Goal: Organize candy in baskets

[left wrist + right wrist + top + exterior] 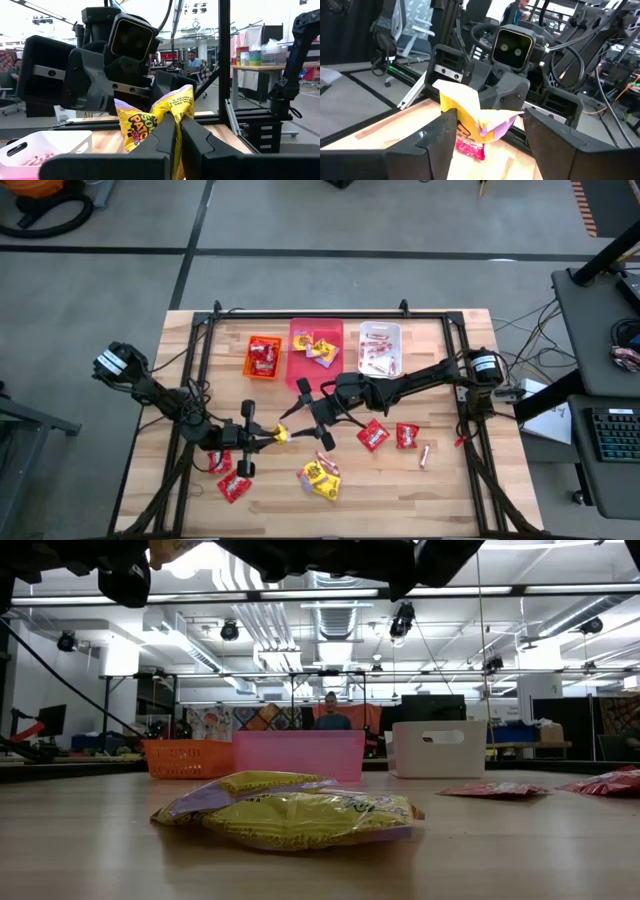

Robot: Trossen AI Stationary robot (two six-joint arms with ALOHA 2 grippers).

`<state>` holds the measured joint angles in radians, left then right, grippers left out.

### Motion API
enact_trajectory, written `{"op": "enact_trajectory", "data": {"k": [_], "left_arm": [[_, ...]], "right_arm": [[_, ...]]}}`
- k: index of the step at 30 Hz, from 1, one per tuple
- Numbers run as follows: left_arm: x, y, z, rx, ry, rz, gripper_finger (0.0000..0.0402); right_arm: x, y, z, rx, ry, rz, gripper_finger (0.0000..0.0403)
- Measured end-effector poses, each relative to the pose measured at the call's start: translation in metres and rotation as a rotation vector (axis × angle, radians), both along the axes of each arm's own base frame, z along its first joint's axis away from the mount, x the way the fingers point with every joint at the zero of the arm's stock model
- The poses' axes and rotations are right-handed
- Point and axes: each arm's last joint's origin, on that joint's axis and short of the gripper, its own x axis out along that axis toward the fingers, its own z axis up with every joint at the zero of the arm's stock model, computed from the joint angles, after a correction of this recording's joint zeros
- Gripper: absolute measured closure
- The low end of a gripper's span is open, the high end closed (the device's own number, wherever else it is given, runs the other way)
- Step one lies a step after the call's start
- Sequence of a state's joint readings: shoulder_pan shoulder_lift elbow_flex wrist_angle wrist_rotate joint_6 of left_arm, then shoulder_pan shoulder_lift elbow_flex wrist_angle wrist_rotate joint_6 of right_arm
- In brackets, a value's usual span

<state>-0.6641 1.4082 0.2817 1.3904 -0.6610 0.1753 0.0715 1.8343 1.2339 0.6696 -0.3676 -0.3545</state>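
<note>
The step in hand looks like a handover in the air: the left tool point(268, 434) pinches a yellow packet point(281, 435) above the middle of the counter point(450, 480), and the right tool point(312, 418) stands just beside it with its fingers spread on both sides of the packet. The next move probably asks the right tool to press together on the packet before the left one lets go, and then to carry it to the pink basket point(316, 363) at the far edge, where other yellow packets already lie.

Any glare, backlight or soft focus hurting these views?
Low view: ceiling lights glare at top, arms silhouetted; the near yellow packets look soft. Left wrist view: bright background, dark left pincer shut on a yellow packet, print readable. Right wrist view: the open right pincer frames that packet; background soft. High view: even light.
</note>
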Motion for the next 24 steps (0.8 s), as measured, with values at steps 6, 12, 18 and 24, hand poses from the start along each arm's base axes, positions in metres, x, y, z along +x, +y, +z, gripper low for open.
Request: {"op": "enact_trajectory", "data": {"k": [6,12,18,24], "left_arm": [[0.0008,0.0013,0.0,-0.001,0.0,0.007,0.0401],[0.0019,0.0034,0.0006,-0.005,-0.006,0.017,0.0401],[0.0019,0.0036,0.0006,-0.006,-0.007,0.019,0.0401],[0.0022,0.0042,0.0008,-0.008,-0.008,0.024,0.0401]], "right_arm": [[0.0003,0.0002,0.0007,-0.015,-0.008,0.006,0.0184],[0.0005,-0.0002,0.001,-0.074,-0.033,0.006,0.0184],[0.0005,-0.0001,0.0008,-0.094,-0.04,0.007,0.0186],[0.0005,0.0004,-0.0004,-0.119,-0.04,0.012,0.0237]]}}
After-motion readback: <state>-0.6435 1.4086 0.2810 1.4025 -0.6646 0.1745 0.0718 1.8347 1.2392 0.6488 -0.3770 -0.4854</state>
